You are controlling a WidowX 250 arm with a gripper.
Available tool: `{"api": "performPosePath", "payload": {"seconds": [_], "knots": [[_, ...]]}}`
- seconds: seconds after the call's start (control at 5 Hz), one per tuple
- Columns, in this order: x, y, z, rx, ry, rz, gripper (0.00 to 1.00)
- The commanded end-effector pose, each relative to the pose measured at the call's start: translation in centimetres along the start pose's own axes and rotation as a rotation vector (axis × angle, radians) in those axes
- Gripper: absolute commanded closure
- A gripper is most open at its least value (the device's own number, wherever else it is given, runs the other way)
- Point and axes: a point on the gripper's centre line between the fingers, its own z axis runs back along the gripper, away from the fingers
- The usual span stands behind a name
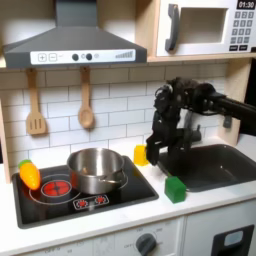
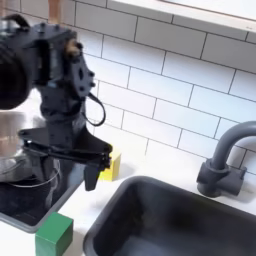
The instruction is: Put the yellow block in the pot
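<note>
Yellow block (image 1: 141, 154) | beside tool (image 1: 158, 160), seemingly untouched; pot (image 1: 97, 169) apart

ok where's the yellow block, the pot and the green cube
yellow block (image 1: 141, 154): first exterior view, on its visible left part beside the arm
pot (image 1: 97, 181): first exterior view, on its front steel wall
green cube (image 1: 176, 189): first exterior view, on its front face
</note>
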Motion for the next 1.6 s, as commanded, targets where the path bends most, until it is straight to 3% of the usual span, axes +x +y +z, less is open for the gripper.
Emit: {"api": "performPosePath", "payload": {"seconds": [0.0, 0.2, 0.6, 0.8, 1.4], "knots": [[3.3, -1.4, -2.1, 0.000, 0.005, -0.002, 0.00], [3.3, -3.0, -2.0, -0.051, 0.065, -0.038, 0.00], [3.5, -2.6, -2.0, -0.038, 0.054, -0.032, 0.00], [4.0, -3.3, -2.7, -0.063, 0.035, -0.034, 0.00], [6.4, -4.4, -3.9, -0.048, 0.030, -0.014, 0.00]]}}
